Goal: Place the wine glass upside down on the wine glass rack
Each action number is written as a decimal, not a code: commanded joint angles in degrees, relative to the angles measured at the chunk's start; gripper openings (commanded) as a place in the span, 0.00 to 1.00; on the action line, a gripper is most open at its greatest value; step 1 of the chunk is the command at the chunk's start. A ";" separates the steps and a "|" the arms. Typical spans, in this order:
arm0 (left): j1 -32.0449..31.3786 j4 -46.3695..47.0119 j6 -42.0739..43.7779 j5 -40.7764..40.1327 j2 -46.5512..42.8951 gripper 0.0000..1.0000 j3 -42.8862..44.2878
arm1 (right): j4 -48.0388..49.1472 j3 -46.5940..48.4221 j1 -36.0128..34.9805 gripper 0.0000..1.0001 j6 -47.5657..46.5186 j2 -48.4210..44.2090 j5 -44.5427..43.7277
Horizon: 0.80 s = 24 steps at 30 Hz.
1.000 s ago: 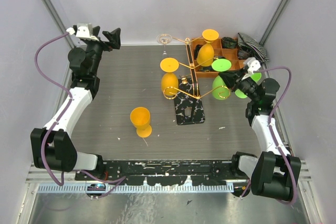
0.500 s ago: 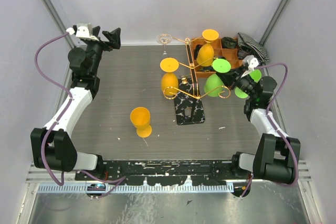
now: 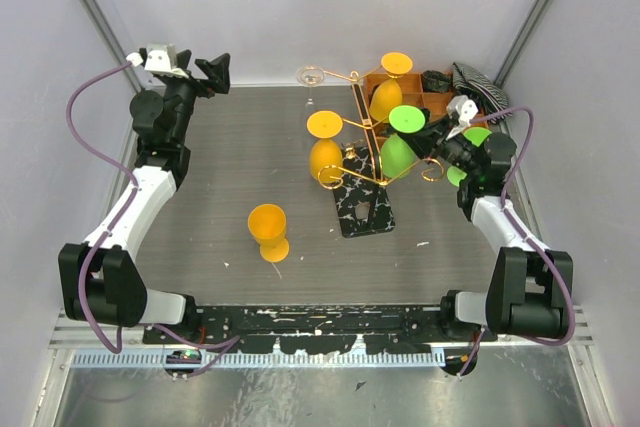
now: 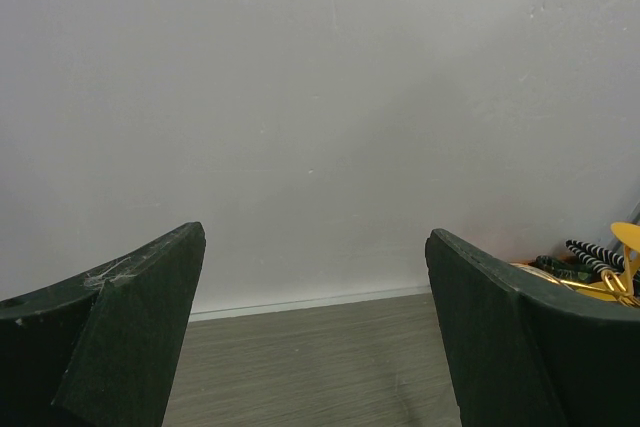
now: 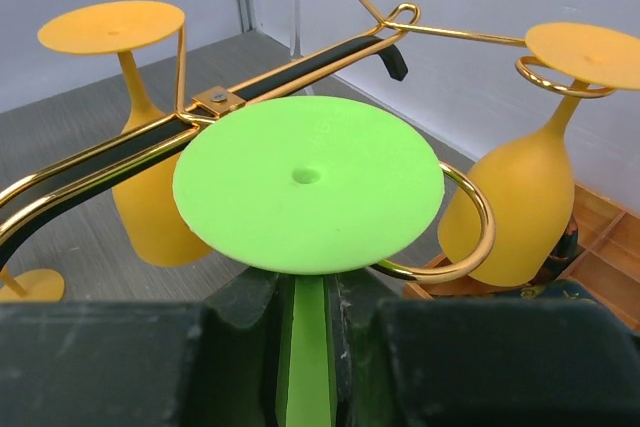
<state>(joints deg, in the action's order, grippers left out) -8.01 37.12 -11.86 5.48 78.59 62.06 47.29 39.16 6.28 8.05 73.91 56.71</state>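
My right gripper (image 3: 433,139) is shut on the stem of a green wine glass (image 3: 398,152), held upside down with its round foot (image 5: 308,184) on top. The foot sits over a curled arm end (image 5: 470,247) of the gold wire rack (image 3: 357,127), which stands on a black-and-white marbled base (image 3: 365,212). Two orange glasses (image 3: 324,147) (image 3: 388,97) and a clear glass (image 3: 311,77) hang on the rack. My left gripper (image 3: 215,72) is open and empty at the far left corner, facing the back wall.
An orange wine glass (image 3: 268,230) stands upright on the table left of the rack. An orange compartment tray (image 3: 428,104) sits behind the rack, with a striped object (image 3: 482,87) beside it. Another green glass (image 3: 472,147) stands behind my right arm.
My right gripper has carried the green glass left and toward the back, from beside the rack onto its right arm. The rack has shifted slightly. The left arm has not moved.
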 commanded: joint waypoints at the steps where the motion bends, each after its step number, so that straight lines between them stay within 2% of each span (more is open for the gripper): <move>1: 0.23 1.37 0.12 -0.20 0.64 0.98 1.57 | -3.53 3.30 -0.64 0.01 -5.14 -1.15 -1.37; 10: 0.27 1.39 0.33 0.04 0.83 0.98 1.61 | -2.30 3.35 -0.89 0.01 -4.67 1.00 -5.84; 24: 0.20 0.82 0.99 0.06 0.69 0.98 1.52 | 11.96 2.46 -2.23 0.01 0.47 6.19 -13.99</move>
<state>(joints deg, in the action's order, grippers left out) -8.01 36.95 -11.57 5.50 79.42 62.06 50.28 39.86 4.16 6.83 79.05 48.40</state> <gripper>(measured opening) 0.981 0.201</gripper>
